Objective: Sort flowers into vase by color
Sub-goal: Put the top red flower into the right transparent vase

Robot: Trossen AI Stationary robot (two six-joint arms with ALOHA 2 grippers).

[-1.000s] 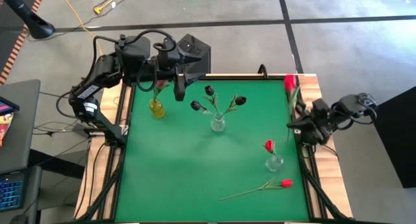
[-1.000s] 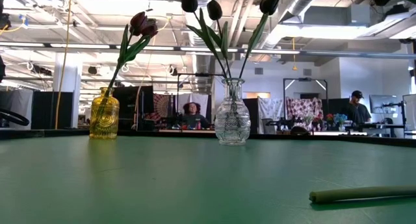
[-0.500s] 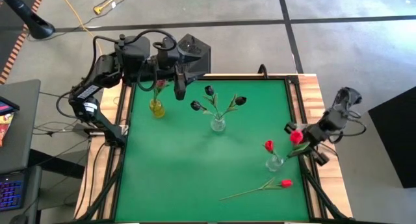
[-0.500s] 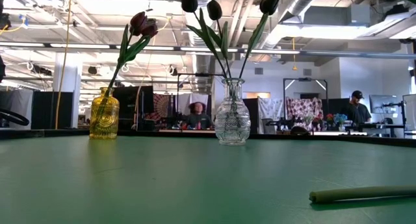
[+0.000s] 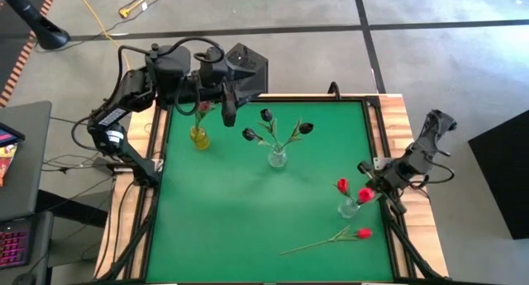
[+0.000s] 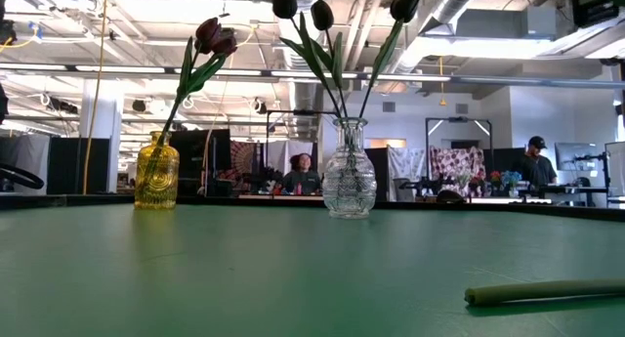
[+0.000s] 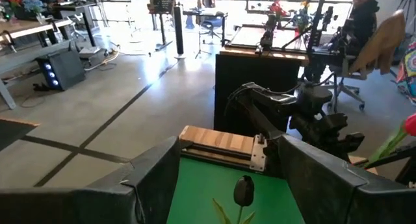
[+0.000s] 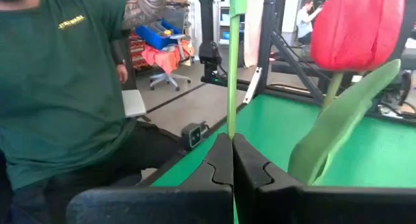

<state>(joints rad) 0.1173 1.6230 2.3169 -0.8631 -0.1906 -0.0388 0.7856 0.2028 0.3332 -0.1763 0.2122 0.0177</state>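
Red tulip (image 5: 365,194) is being held by the right pincer (image 5: 376,184), fingers clamped on its thin stem (image 8: 232,68); head hanging just beside the small clear vase (image 5: 349,207) at the surface's (image 5: 223,211) right edge. Right arm is reaching in, low and angled. Left pincer (image 5: 226,111) is hovering spread wide beside the yellow vase (image 5: 198,137).

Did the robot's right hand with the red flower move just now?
Yes. In the high view the right gripper, shut on a red tulip, has come down from the table's far right corner to just beside the small clear vase holding another red one.
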